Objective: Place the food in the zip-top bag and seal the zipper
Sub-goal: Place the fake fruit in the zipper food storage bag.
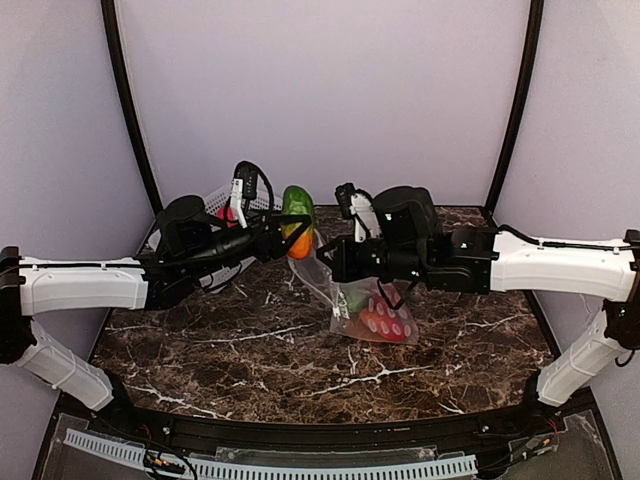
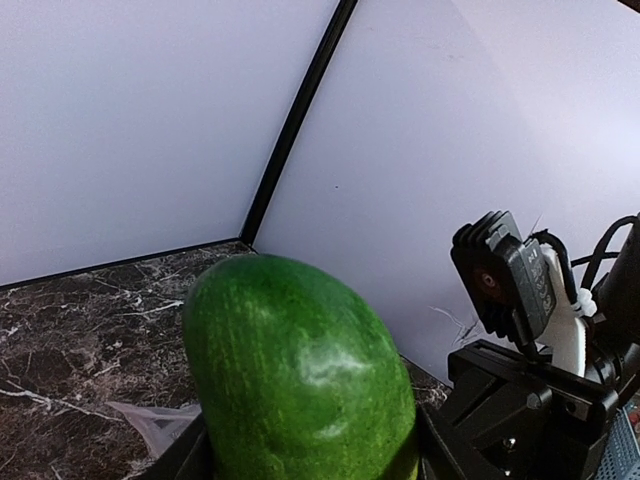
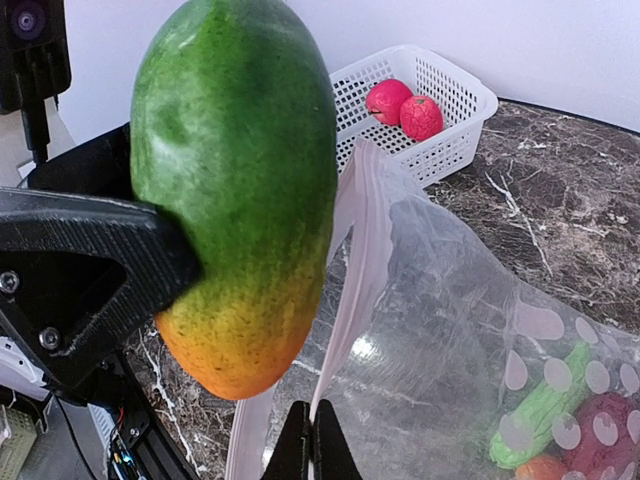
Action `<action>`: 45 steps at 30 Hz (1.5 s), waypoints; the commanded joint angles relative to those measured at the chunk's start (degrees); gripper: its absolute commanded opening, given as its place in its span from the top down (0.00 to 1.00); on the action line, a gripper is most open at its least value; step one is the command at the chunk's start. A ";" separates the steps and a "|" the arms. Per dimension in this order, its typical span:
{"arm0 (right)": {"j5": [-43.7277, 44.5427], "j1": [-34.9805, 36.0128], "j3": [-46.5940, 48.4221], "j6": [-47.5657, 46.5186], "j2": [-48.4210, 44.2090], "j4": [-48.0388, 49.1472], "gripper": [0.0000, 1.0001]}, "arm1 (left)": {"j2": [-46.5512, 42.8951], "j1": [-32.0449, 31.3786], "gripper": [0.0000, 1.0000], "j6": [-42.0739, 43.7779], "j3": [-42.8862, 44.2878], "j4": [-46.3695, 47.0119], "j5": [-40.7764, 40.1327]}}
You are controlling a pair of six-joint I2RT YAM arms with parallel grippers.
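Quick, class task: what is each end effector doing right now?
Left end effector: closed on the green-orange toy fruit.
Right end effector: shut, pinching the zip-top bag.

table: dark marble | on it: white basket rear-left; zip-top bag centre

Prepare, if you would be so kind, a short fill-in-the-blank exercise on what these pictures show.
1. The left gripper holds a toy fruit, green above and ____ at its lower end.
2. The white basket holds ____ red round fruits.
3. The right gripper pinches the zip-top bag, inside which lies a ____ cucumber-like piece.
Missing words: orange; two; green.
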 commanded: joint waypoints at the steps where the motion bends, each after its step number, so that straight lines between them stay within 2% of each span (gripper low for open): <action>1: 0.62 -0.29 0.23 0.40 -2.05 2.66 1.00 | 0.61 -0.97 0.40 0.98 0.64 3.34 -4.02; 15: 3.17 -0.75 0.05 2.99 -3.81 3.70 1.00 | 2.18 -2.97 0.40 2.85 -2.51 1.72 -6.59; 30: 5.09 -1.00 -0.82 4.20 -4.53 4.58 1.00 | 4.14 -5.31 0.38 4.75 -0.60 -3.00 -7.17; 41: 5.33 -1.15 -0.73 4.13 -3.93 4.68 1.00 | 4.47 -6.25 0.26 6.13 0.74 -4.88 -7.07; 45: 5.33 -1.23 -0.73 4.13 -3.88 4.63 1.00 | 4.40 -6.25 0.25 6.25 0.97 -5.27 -7.09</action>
